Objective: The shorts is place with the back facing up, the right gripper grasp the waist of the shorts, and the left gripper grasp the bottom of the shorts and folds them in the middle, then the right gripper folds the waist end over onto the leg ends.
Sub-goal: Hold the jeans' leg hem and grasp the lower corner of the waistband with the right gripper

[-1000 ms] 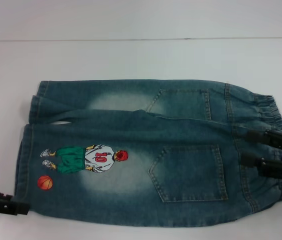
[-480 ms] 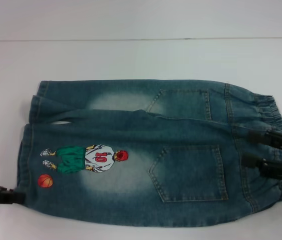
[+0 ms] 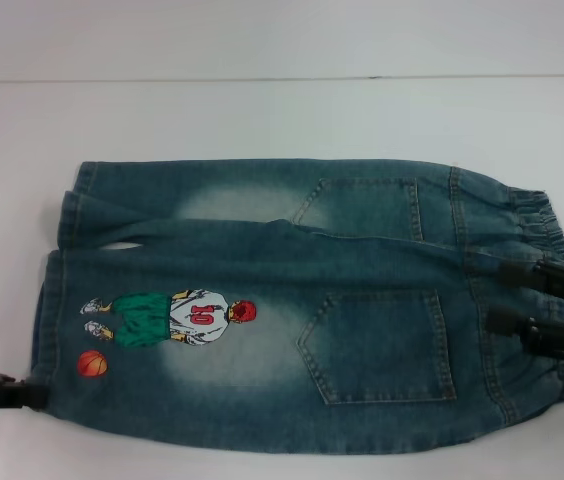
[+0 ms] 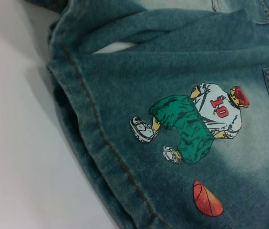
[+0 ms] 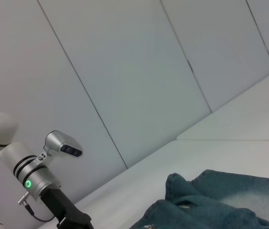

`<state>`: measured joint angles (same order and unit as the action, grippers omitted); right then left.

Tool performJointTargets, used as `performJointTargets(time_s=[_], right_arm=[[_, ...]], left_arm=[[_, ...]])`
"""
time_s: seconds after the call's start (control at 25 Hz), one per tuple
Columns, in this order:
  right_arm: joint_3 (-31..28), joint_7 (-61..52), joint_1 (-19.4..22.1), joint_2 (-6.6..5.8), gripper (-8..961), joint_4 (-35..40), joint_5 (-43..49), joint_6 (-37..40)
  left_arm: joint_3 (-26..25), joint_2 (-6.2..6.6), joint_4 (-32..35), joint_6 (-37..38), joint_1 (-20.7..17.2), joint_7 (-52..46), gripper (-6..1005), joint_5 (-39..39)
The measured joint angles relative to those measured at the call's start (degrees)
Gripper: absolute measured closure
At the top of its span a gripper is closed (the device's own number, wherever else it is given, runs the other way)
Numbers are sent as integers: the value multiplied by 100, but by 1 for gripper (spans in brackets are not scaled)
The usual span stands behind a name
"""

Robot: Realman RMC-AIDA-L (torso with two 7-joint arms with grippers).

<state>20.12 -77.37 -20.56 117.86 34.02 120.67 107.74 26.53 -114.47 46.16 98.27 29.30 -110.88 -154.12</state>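
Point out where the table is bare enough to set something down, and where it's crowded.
Bare table runs beyond the shorts, and left of the leg hems. Crowded: the left gripper at the near hem corner, the right gripper over the waistband.

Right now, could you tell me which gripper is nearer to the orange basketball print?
Left. The left gripper sits at the leg hem beside the basketball print; the right gripper is at the waistband, across the shorts.

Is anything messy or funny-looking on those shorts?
A little. The shorts lie flat, but near the leg hems one leg's edge overlaps the other, leaving a small gap showing the white table. Nothing looks torn.
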Motion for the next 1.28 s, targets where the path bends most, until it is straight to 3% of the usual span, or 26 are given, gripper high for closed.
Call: performJointTargets(time_s=[0.32,0.6,0.88,1.28], right_arm=[[-407,-3,141,10,87,0,0,-130],[-983,-45,675,-8,86,-24,6,-628],[-1111,-192,1159,-21,92,-77,77,-963],[-1068,-735,1062,-68,103,-149,876,-1160]], left_arm=[[-6,4,2,88,5,18,954,155],[-40,4,-7,96,5,19,954,262],[-69,-23,-37,108,13,-13,954,404],[-57,-40,-104,121,124,-54,953,409]])
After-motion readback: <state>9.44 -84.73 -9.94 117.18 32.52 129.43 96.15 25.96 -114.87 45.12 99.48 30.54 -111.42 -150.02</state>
